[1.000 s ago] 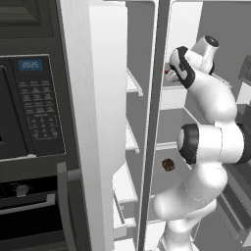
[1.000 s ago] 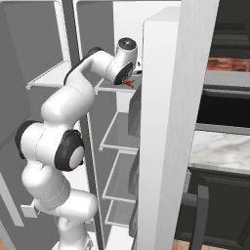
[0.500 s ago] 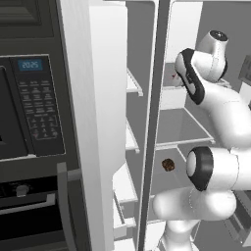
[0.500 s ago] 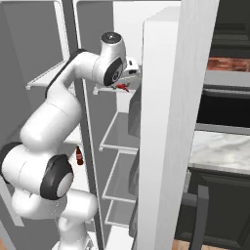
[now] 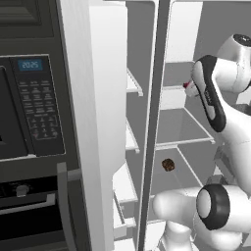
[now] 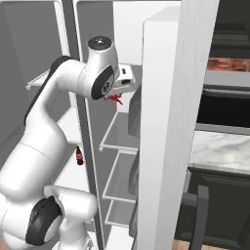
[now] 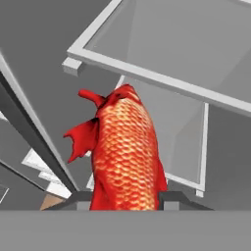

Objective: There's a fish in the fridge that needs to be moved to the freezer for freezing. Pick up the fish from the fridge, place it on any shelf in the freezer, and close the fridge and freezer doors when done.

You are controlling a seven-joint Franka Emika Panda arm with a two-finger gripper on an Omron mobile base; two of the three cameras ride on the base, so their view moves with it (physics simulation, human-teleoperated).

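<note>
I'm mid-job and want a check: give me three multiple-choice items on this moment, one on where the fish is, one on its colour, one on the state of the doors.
1. Where is the fish?
A. Between the gripper's fingers
B. Lying on a freezer shelf
C. On the floor

2. What colour is the fish?
A. Silver-blue
B. Red-orange
C. Green

3. How do the fridge and freezer doors stand?
A. Both shut
B. Both open
C. Only the freezer door open

Answers:
1 A: in the hand view the fish rises from between the fingertips of the gripper, off the shelves.
2 B: its scales show red-orange.
3 B: the freezer door and the fridge door both stand swung out, with shelves visible inside.
</note>
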